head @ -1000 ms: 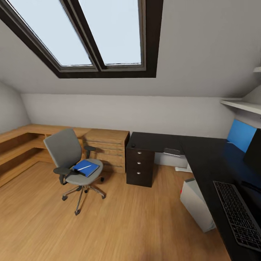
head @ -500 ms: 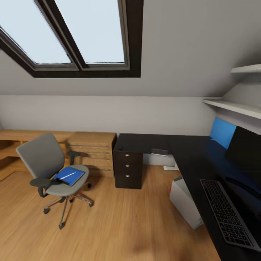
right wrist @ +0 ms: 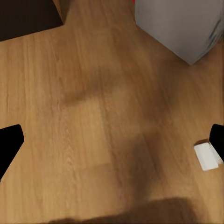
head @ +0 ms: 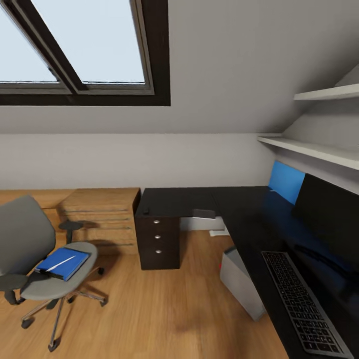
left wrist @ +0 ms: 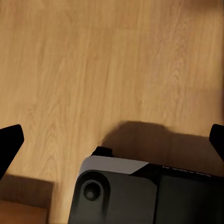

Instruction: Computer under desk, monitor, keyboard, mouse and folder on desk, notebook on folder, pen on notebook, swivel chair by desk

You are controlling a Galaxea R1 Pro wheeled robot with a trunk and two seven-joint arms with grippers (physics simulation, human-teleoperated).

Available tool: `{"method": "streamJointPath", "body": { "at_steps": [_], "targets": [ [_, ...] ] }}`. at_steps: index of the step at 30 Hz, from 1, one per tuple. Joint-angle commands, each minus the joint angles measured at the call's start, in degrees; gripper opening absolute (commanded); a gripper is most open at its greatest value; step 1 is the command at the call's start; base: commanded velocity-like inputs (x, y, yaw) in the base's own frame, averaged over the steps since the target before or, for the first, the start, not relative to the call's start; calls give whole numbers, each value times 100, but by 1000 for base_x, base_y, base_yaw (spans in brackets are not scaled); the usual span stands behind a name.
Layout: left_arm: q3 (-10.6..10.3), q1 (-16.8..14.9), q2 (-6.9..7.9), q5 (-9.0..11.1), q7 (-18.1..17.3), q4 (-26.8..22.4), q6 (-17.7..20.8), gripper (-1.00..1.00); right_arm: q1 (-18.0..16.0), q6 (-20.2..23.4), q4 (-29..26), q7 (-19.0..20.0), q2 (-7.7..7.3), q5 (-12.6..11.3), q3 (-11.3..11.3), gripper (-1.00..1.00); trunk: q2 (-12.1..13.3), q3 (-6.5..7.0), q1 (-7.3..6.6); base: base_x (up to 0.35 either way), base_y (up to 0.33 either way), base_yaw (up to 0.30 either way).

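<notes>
The grey swivel chair (head: 30,249) stands on the floor at the left, away from the black L-shaped desk (head: 224,202). A blue folder (head: 64,264) lies on its seat with the white pen (head: 61,262) on top. On the desk's right wing are the monitor (head: 331,217) and, in front of it, the keyboard (head: 305,305). The small black mouse (head: 146,211) sits above the drawer unit (head: 158,240). The grey computer (head: 242,285) stands under the desk. My left gripper (left wrist: 112,142) and right gripper (right wrist: 112,142) hang open over the wood floor, holding nothing.
A light-wood chest (head: 102,217) stands between chair and desk. A thin grey flat item (head: 203,214) lies at the desk's inner edge. Wall shelves (head: 319,149) run above the monitor. A small white thing (right wrist: 207,156) lies on the floor. My base (left wrist: 135,191) is below the left gripper.
The whole head view has swung to the right, so chair, chest and desk sit further left in the picture. None of the things themselves has moved.
</notes>
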Motion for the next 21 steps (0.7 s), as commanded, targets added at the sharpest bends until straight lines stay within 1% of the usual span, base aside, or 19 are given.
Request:
{"method": "streamJointPath", "body": {
  "at_steps": [1,21],
  "targets": [
    [-46,-7,4,61,27,-2,-50,100,-3,-15,4,-39,1,-25,49,100,-3,-2,5,326,0,-84],
    [-40,-7,18,81,27,-2,-53,100,-3,-15,4,-38,17,-25,56,100,-3,-2,5,326,0,-12]
  ]
}}
